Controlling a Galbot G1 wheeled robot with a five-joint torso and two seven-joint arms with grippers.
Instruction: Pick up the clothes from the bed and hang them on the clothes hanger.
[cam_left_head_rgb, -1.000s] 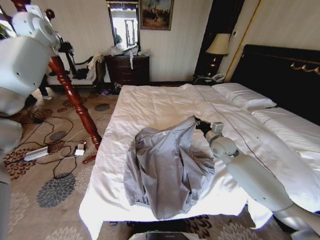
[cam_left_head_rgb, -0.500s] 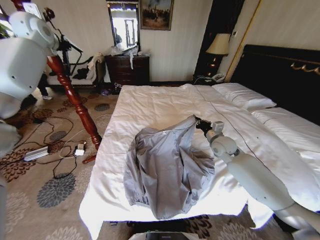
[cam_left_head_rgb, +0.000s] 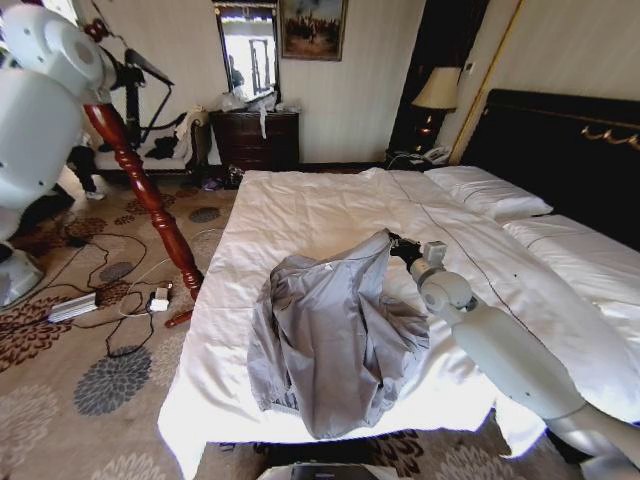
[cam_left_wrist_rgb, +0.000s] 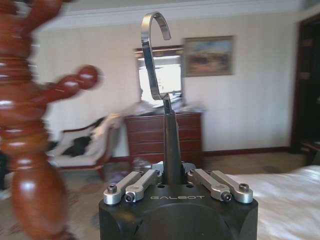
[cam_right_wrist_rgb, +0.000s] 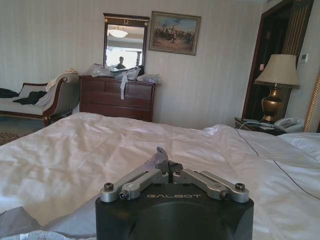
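The clothes (cam_left_head_rgb: 335, 340), a pale grey-blue shirt, lie crumpled on the bed (cam_left_head_rgb: 320, 205) near its foot. My right gripper (cam_left_head_rgb: 402, 247) is at the shirt's far upper edge and has pulled a peak of fabric up. In the right wrist view that gripper (cam_right_wrist_rgb: 167, 167) is shut on a thin fold of the clothes (cam_right_wrist_rgb: 159, 156). My left gripper (cam_left_head_rgb: 124, 76) is raised high at the left beside the wooden coat stand (cam_left_head_rgb: 140, 190). It is shut (cam_left_wrist_rgb: 171, 175) on the neck of the clothes hanger (cam_left_wrist_rgb: 167, 130), whose metal hook (cam_left_wrist_rgb: 152, 50) points up.
The reddish coat stand (cam_left_wrist_rgb: 30, 150) rises close beside my left gripper. Cables and a power strip (cam_left_head_rgb: 72, 306) lie on the patterned carpet left of the bed. A dresser (cam_left_head_rgb: 255, 138) and an armchair (cam_left_head_rgb: 165, 150) stand against the back wall, and a black headboard (cam_left_head_rgb: 560, 150) is at the right.
My left arm has risen and drawn back to the left, carrying the hanger higher beside the coat stand. The right arm and the shirt have stayed where they were.
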